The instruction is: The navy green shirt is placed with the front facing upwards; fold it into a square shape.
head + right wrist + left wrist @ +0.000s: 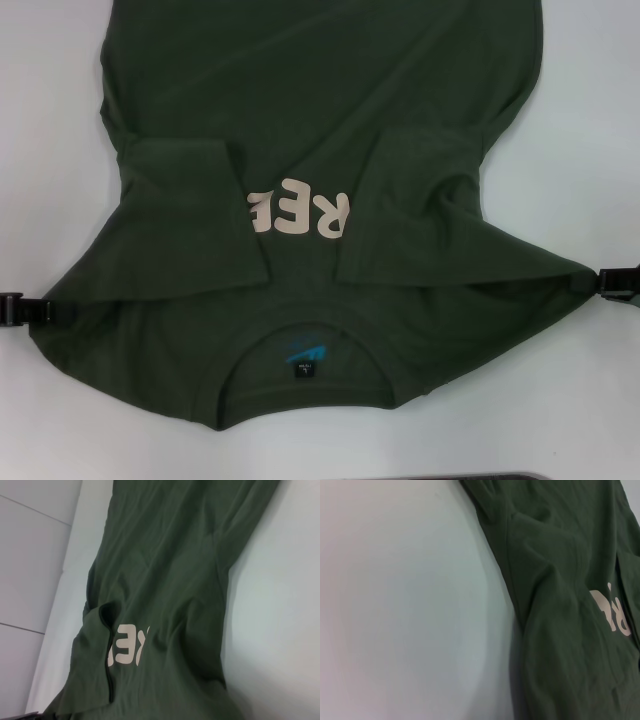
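We see one large dark olive-green cotton shirt (320,140) spread on one white table (590,130), its collar nearest us, both sleeves folded inward over the pale chest lettering (300,208). Two grippers are low at its sides: the left gripper (30,310) is closing on the left shoulder edge, the right gripper (610,282) pinches the right shoulder edge, the cloth not yet pulled taut between them.
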You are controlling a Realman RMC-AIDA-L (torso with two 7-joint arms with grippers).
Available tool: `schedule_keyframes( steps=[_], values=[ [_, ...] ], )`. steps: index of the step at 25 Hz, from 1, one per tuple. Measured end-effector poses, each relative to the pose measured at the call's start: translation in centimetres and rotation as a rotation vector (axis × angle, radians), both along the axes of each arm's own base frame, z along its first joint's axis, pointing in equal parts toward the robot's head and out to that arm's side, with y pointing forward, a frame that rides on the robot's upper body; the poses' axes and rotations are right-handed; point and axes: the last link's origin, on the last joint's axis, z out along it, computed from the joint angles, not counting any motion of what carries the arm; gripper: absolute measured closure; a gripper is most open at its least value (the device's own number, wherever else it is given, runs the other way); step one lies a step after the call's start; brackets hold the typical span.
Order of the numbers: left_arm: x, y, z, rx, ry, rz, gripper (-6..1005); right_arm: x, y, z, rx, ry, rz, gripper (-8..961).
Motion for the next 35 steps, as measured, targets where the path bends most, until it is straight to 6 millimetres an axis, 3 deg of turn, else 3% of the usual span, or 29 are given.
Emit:
schedule_keyframes(
  steps=[3, 8, 14, 20, 35],
  values=[
    [0.0, 0.0, 0.0, 0.0, -0.001, -0.001, 874, 0.1, -0.1, 0.0, -0.002, -0.001, -0.002, 907],
    [0.2, 0.3, 0.2, 0.002, 0.0, -0.008, 996, 0.1, -0.4, -0.3, -0.002, 0.0, -0.002, 907],
    [0.6, 1.1, 1.1, 0.005, 0.005, -0.031, 996, 0.5, -1.5, -0.7, 0.013, 0.014, -0.012, 908],
    [0.9, 1.3, 2.0, 0.0, 0.012, -0.053, 996, 1.4, -3.9, -1.3, 0.046, 0.024, -0.047, 908],
    [0.2, -1.0, 2.3, -0.06, -0.007, -0.054, 996, 3.1, -8.9, -0.7, 0.146, 0.031, -0.082, 907]
  ],
)
